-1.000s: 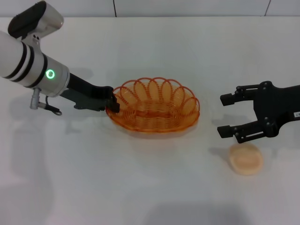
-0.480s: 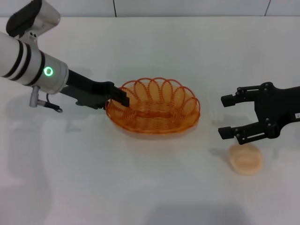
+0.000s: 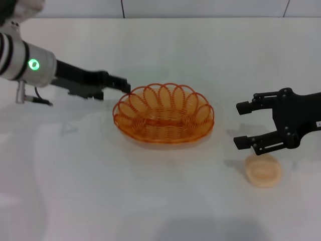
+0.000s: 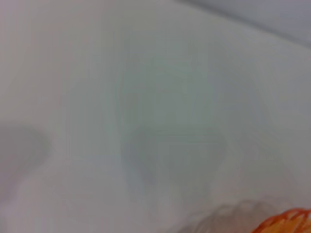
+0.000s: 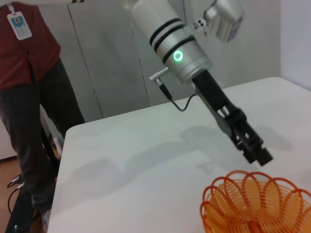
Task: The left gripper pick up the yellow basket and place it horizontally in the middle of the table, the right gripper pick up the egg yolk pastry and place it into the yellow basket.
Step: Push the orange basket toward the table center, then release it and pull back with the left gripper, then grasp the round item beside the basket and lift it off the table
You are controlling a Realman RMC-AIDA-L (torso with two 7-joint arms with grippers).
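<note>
Two grippers: left gripper (image 3: 123,85) just off basket (image 3: 163,114) rim, finger state unclear; right gripper (image 3: 244,124) spread above pastry (image 3: 263,170). Basket mid table (image 3: 160,201). White label on right arm, unreadable. Person (image 5: 34,97) beyond table.

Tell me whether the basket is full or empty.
Empty. The basket shows only bare wire inside; the pastry lies on the table beside it, below the open right gripper.

Left gripper (image 3: 122,85) raised; right gripper (image 3: 244,124) spread.
</note>
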